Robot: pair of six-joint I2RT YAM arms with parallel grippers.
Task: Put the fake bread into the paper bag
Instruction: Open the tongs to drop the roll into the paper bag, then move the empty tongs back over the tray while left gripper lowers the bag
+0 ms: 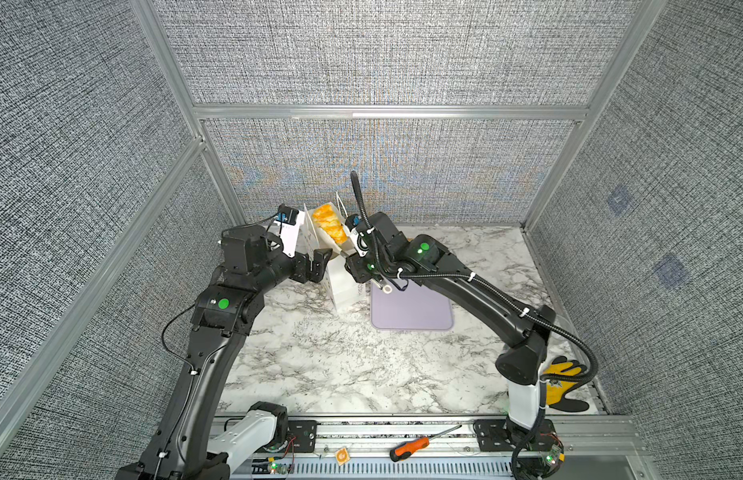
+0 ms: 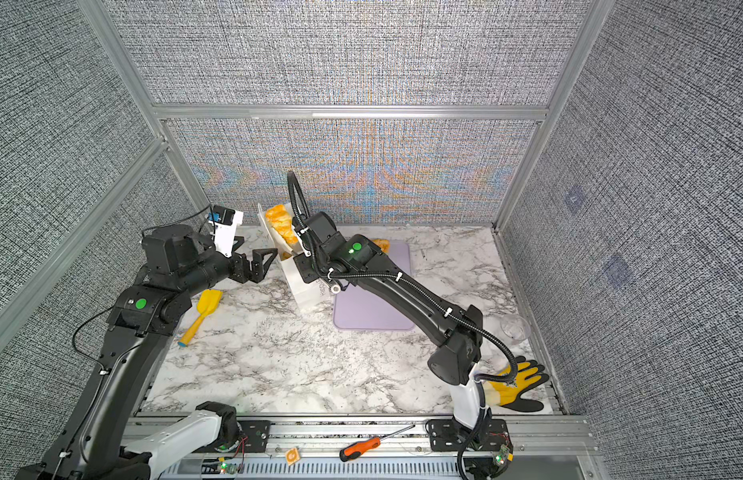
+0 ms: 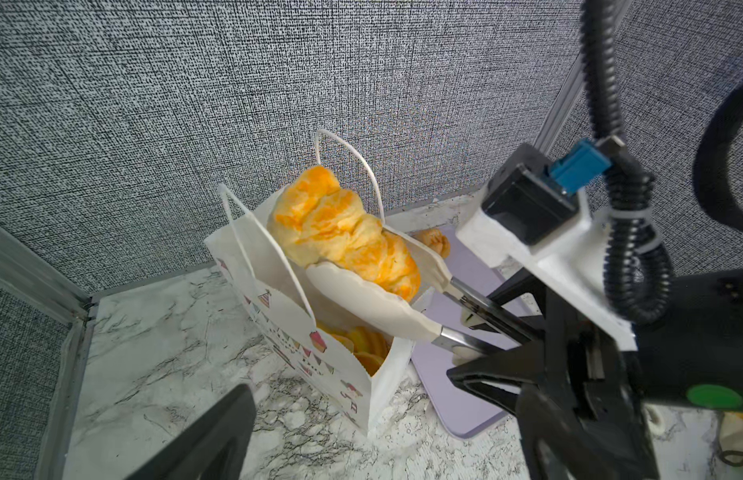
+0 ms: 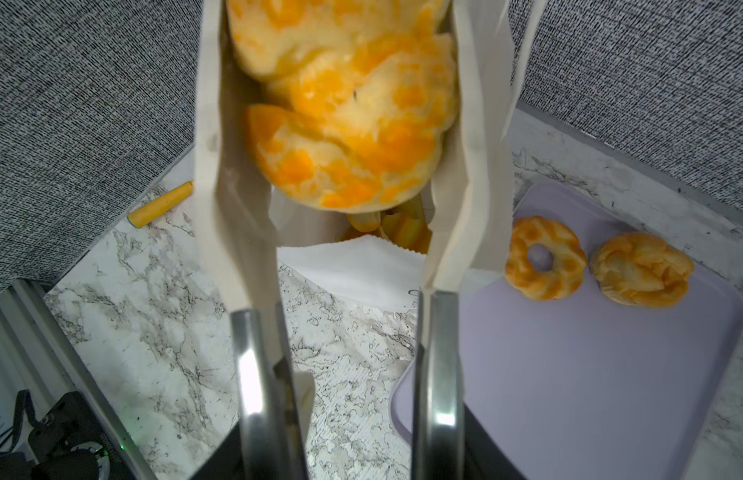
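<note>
A braided golden piece of fake bread [image 3: 344, 232] [image 4: 349, 124] is clamped between the white heads of a pair of tongs [image 3: 369, 299], tilted just above the open mouth of the white paper bag [image 3: 319, 361] [image 1: 342, 291]. My right gripper [image 4: 349, 461] [image 1: 355, 264] is shut on the tongs' steel arms. More fake bread [image 3: 365, 340] lies inside the bag. A ring [image 4: 544, 257] and a knotted piece [image 4: 642, 270] rest on the lilac tray [image 4: 569, 374]. My left gripper [image 2: 257, 259] [image 3: 382, 449] stands open beside the bag's left side, holding nothing.
A yellow toy shovel [image 2: 199, 316] lies left of the bag. A yellow-and-black glove [image 2: 519, 382] and a clear cup [image 2: 515, 328] sit at the right edge. An orange screwdriver [image 1: 411, 449] lies on the front rail. Grey walls close in behind the bag.
</note>
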